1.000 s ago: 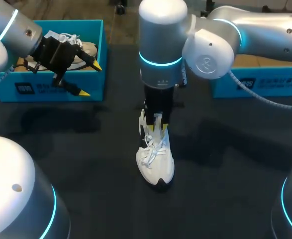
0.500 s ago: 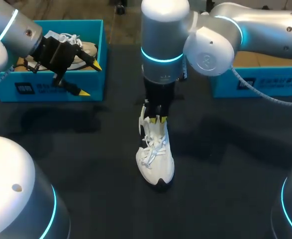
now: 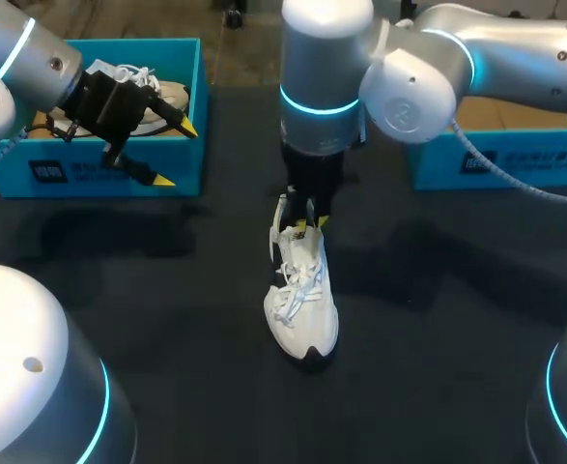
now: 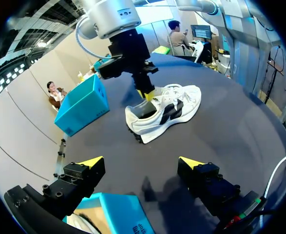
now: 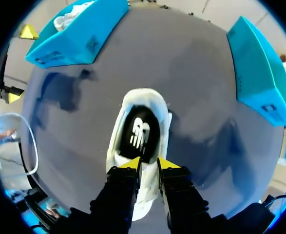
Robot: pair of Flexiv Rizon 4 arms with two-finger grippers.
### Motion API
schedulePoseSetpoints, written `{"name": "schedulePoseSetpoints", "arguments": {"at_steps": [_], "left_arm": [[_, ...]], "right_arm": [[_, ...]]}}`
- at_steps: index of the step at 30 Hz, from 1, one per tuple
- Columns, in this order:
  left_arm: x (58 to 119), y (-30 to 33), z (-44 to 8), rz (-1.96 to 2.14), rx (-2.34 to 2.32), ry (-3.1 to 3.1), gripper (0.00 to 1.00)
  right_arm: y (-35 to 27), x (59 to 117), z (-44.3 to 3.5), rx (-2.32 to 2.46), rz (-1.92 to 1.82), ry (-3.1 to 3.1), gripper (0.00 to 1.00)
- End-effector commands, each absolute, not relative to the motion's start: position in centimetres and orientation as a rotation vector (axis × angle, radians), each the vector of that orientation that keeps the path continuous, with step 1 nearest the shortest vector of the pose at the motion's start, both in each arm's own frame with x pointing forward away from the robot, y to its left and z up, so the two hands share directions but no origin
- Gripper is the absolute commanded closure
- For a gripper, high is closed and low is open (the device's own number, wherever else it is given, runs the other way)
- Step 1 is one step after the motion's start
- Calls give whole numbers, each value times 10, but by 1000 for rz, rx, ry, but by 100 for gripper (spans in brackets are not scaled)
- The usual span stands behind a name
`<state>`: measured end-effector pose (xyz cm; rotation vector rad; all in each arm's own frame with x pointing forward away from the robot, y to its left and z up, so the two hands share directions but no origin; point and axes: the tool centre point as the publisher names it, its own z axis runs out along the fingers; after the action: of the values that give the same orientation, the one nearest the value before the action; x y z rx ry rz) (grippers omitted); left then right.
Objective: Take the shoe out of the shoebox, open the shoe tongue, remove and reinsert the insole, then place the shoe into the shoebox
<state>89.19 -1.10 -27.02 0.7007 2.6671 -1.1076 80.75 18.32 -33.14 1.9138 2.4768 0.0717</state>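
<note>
A white shoe (image 3: 303,304) stands upright in the middle of the dark table, toe toward the front edge. My right gripper (image 3: 302,220) hangs straight down over its opening. In the right wrist view the gripper (image 5: 150,162) has its fingers close together, over the white tongue at the front of the opening. Ahead of them the black insole (image 5: 142,132) with a white logo lies inside the shoe. My left gripper (image 3: 177,155) hovers open by the left blue shoebox (image 3: 119,179), holding nothing. The left wrist view shows the shoe (image 4: 172,109) well ahead of its open fingers.
A second white shoe (image 3: 153,97) lies inside the left shoebox. Another blue box (image 3: 515,159) stands at the back right. The right arm's upright segment (image 3: 324,77) towers over the table's middle.
My right gripper has drawn back from the laces toward the shoe's opening and its fingers have come closer together. The left arm and the shoe have stayed put.
</note>
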Motion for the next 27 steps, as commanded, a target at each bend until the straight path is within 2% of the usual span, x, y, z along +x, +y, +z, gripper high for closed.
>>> {"name": "schedulePoseSetpoints", "arguments": {"at_steps": [1, 9, 14, 16, 17, 18, 27], "left_arm": [[891, -11, -270, -1102, 700, 2669, 0], [891, -11, -270, -1102, 700, 2669, 0], [891, -11, -270, -1102, 700, 2669, 0], [891, -11, -270, -1102, 700, 2669, 0], [891, -11, -270, -1102, 700, 2669, 0], [891, -11, -270, -1102, 700, 2669, 0], [891, -11, -270, -1102, 700, 2669, 0]], "right_arm": [[181, 815, -323, 1829, 105, 2511, 77], [183, 826, -308, 1536, 17, 2656, 69], [190, 831, -296, 1303, -16, 2742, 58], [195, 834, -290, 1197, 23, 2768, 45], [196, 835, -289, 1174, 49, 2765, 29], [196, 835, -289, 1174, 49, 2765, 0], [196, 835, -289, 1174, 49, 2765, 0]]}}
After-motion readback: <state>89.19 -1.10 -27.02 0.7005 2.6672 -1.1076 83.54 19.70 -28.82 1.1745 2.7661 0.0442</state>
